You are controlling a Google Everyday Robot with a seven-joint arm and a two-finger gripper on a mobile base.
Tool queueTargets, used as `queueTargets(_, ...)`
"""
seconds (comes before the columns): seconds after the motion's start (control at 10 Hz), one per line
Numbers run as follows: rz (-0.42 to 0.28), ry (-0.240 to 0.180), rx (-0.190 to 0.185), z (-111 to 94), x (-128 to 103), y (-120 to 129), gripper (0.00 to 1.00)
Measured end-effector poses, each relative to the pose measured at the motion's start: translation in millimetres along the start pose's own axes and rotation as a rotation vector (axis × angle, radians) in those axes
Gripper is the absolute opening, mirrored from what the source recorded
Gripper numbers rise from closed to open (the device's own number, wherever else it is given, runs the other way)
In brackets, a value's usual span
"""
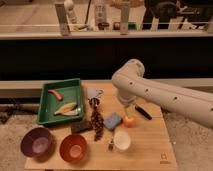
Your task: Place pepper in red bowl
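Observation:
The pepper [55,94], a small curved red chili, lies in the far left part of the green tray [44,106]. The red bowl [73,147] stands empty near the table's front edge, left of centre. My arm reaches in from the right, with its bend over the middle of the table. The gripper [126,108] hangs below that bend, just above the round orange fruit [129,121]. It is well to the right of the tray and the pepper, and holds nothing that I can see.
A pale banana-like item [66,108] lies in the tray. A purple bowl [36,141] stands left of the red bowl and a white cup [121,140] right of it. A blue block [112,120], a dark bunch [97,123] and a black stick [142,112] lie mid-table.

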Motion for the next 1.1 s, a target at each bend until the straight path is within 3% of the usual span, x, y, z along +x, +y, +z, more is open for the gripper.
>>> queueTargets(1.1, -0.107, 0.003, 0.010, 2.5, -38.3, -38.0, 0.80)
